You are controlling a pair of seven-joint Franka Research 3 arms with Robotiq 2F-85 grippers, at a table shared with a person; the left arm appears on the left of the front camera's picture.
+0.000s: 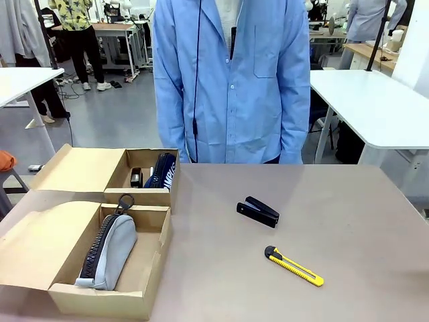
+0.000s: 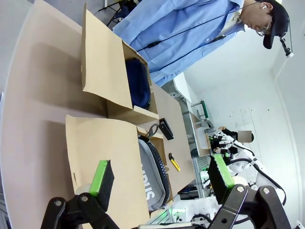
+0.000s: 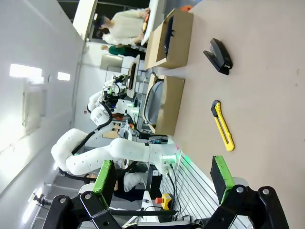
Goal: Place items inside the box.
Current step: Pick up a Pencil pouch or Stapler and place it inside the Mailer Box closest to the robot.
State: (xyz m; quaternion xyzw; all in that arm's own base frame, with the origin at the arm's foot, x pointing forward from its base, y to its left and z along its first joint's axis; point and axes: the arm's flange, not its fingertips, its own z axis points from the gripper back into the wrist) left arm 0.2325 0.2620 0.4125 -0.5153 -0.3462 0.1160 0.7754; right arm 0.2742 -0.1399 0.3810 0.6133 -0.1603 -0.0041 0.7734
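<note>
Two open cardboard boxes stand at the table's left. The near box [image 1: 100, 302] holds a grey zipped pencil case [image 1: 107, 251]. In the far box [image 1: 137, 196] lie a dark blue pouch [image 1: 163, 171] and a small black item [image 1: 137, 177]. A black stapler [image 1: 258, 211] and a yellow-and-black utility knife [image 1: 293, 265] lie loose on the table to the right. My left gripper [image 2: 161, 176] stands open short of the near box, with the pencil case [image 2: 155, 174] beyond it. My right gripper [image 3: 163, 174] is open too, well short of the knife [image 3: 223, 125] and the stapler [image 3: 219, 56].
A person in a light blue coat [image 1: 231, 80] stands at the far edge, arms down. The boxes' flaps [image 1: 40, 241] spread out to the left. Bare tabletop [image 1: 348, 215] surrounds the stapler and knife. White tables stand in the background.
</note>
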